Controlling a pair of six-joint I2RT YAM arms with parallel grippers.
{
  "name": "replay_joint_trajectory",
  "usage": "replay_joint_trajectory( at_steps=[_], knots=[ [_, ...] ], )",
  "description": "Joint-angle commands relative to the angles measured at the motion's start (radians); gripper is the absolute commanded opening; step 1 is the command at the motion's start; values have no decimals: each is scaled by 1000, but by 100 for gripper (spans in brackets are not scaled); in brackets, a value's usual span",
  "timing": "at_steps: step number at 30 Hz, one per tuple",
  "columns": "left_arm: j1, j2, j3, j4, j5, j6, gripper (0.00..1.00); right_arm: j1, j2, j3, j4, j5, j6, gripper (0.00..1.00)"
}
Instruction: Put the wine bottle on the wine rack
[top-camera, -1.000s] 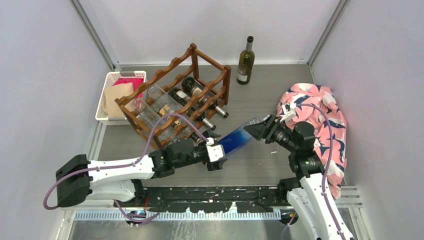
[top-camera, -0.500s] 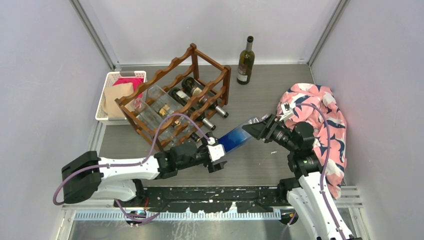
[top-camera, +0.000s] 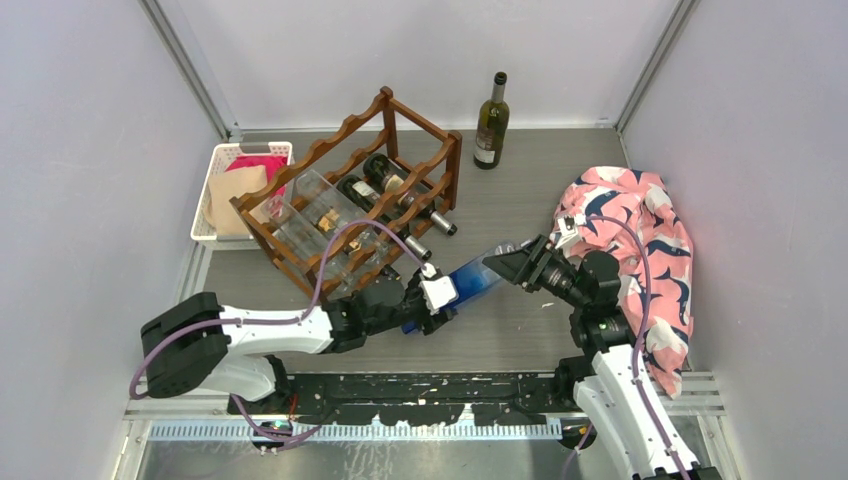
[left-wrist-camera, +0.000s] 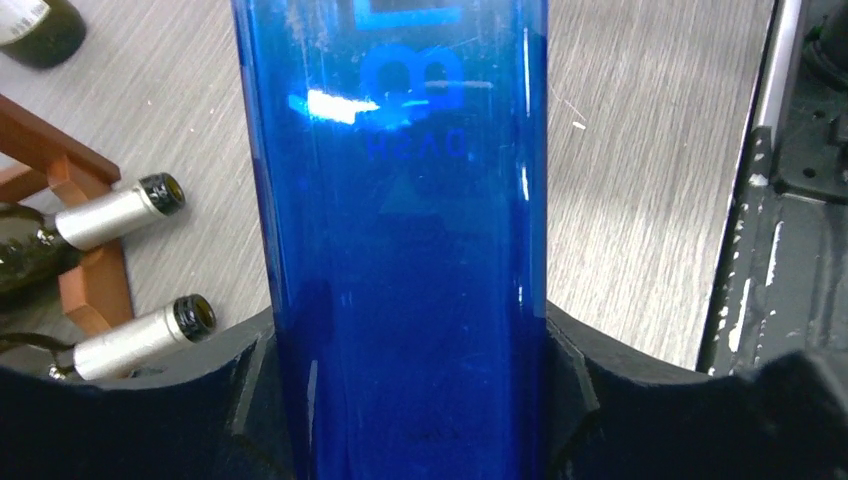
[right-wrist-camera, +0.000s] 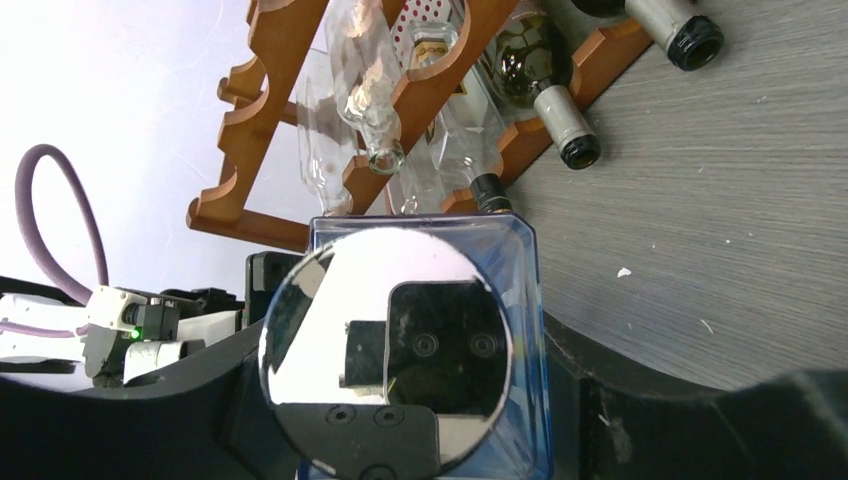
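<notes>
Up off the surface, just inside the middle of the near edge: a blue glass wine bottle, tilted and spanning the gap between the two arms. Left tool clenched on its body, black fingers pressed to either side of the blue glass. Right tool clamped on the other end, around the mirror-like base, tight against both flanks. Not on the wine rack; near it, on its near-edge side, without touching. Rack standing toward the far-left corner, loaded with several bottles lying on their sides, some dark with foil-capped necks, some clear. Just beside it at the left edge, a white plastic basket with pink and tan contents. Upright at the far edge, a dark green wine bottle. Along the right edge, a bunched pink floral cloth.
</notes>
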Motion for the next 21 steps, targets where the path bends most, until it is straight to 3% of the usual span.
replay_joint_trajectory(
  at_steps=[1,2,4,7,11,21],
  knots=[
    [2,1,56,88,51,-20,35,4,-28,28,197,-63,134,1],
    [2,1,60,75,72,-24,19,3,-30,27,194,-62,133,1],
    [3,-1,69,41,90,-30,1,3,-33,25,178,-61,126,1],
    [3,-15,81,-9,112,-35,0,3,-39,20,162,-59,121,3],
    [3,-57,103,-96,132,-51,0,4,-48,19,116,-62,97,22],
    [3,-183,109,-324,189,-98,0,3,-72,111,-155,-94,-100,86]
  ],
)
